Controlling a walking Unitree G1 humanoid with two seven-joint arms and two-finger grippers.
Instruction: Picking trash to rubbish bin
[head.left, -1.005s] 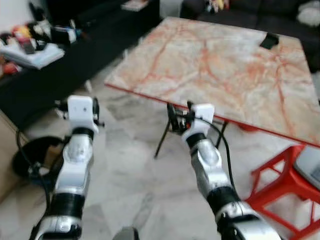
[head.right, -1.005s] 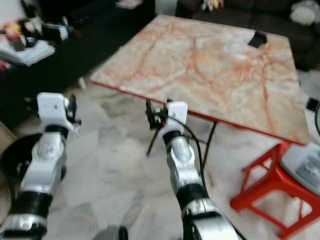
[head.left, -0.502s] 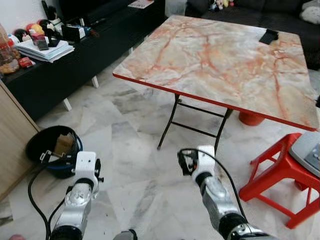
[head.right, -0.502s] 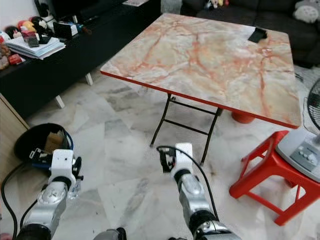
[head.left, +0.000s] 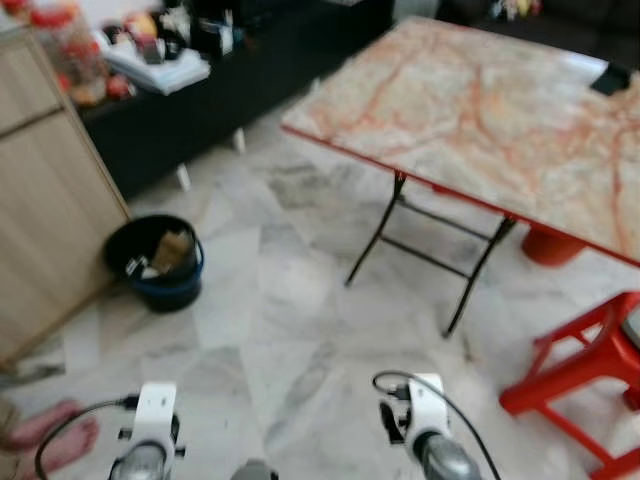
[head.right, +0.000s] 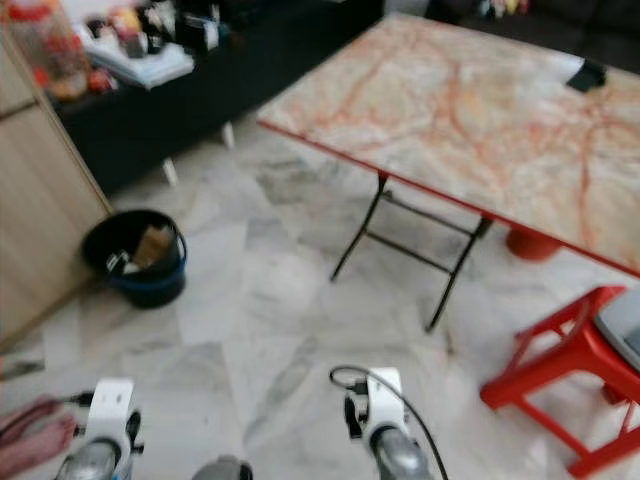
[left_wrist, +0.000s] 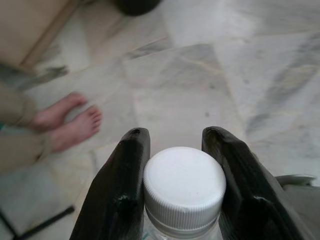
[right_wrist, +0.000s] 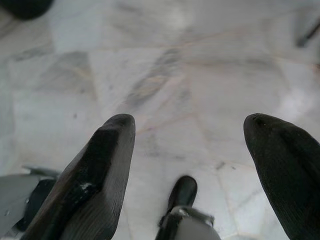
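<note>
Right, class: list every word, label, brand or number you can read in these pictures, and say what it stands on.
No text can be read.
Bottle cap, held in the left tool: plain white, no print.
Items on the black cabinet: too blurred to read.
Dark object on the table: no legible marking.

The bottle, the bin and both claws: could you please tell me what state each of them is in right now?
Bottle: capped, clamped at the neck between the left claw's fingers.
Left claw: shut on the bottle, held low over the marble floor.
Right claw: open, holding nothing.
Rubbish bin: upright and open on the floor beside the wooden cabinet, trash already inside.
</note>
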